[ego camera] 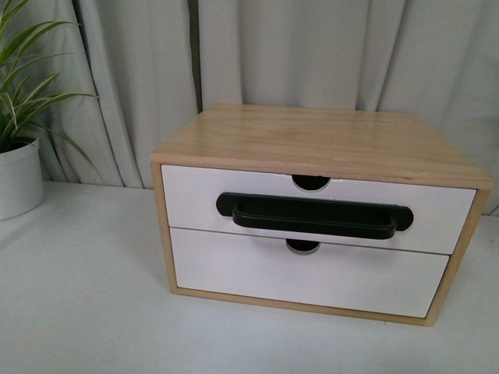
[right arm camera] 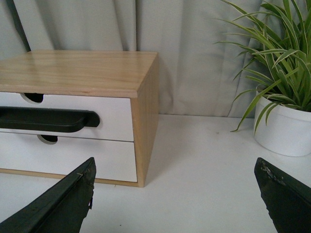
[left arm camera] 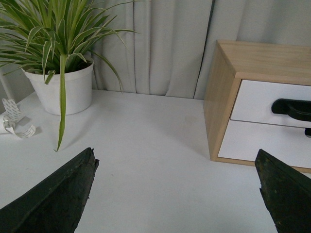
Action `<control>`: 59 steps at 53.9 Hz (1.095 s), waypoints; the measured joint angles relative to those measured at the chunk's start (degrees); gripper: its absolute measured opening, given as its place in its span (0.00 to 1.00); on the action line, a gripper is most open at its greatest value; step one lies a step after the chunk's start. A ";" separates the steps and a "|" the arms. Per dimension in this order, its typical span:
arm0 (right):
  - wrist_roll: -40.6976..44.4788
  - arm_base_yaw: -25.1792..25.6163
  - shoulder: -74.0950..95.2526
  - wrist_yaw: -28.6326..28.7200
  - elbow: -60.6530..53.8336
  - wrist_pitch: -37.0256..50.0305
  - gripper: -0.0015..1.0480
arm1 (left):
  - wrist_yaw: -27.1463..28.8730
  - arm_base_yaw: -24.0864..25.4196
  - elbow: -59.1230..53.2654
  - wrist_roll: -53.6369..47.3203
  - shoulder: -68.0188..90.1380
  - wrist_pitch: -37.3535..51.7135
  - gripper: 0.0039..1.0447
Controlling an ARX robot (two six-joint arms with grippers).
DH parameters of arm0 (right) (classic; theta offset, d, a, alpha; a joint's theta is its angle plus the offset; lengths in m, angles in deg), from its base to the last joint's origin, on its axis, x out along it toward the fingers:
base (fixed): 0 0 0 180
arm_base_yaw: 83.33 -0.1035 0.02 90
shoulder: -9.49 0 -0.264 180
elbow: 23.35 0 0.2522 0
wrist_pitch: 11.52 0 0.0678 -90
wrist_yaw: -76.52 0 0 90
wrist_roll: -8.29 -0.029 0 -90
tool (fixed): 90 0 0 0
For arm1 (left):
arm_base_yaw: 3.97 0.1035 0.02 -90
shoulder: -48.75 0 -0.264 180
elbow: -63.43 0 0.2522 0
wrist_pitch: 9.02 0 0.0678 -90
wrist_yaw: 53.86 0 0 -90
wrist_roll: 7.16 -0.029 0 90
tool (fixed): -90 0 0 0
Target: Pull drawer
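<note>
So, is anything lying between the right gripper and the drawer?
No. In the right wrist view, only bare white tabletop separates the open right gripper from the drawer; nothing lies on that stretch.

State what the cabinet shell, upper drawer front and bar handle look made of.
Cabinet shell: light wood or wood-look laminate, low sheen, with visible grain lines. Upper drawer front: smooth white panel, probably painted or laminated board; no grain shows. Bar handle: black, slight sheen, likely plastic, though coated metal is possible.

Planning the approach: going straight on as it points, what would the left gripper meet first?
The left gripper would likely reach the curtain, passing over bare table between plant pot and cabinet; depth unclear.
</note>
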 joint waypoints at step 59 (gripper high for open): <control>0.00 0.00 0.00 0.02 0.00 0.00 0.91 | 0.00 0.00 0.00 0.00 0.00 0.00 0.95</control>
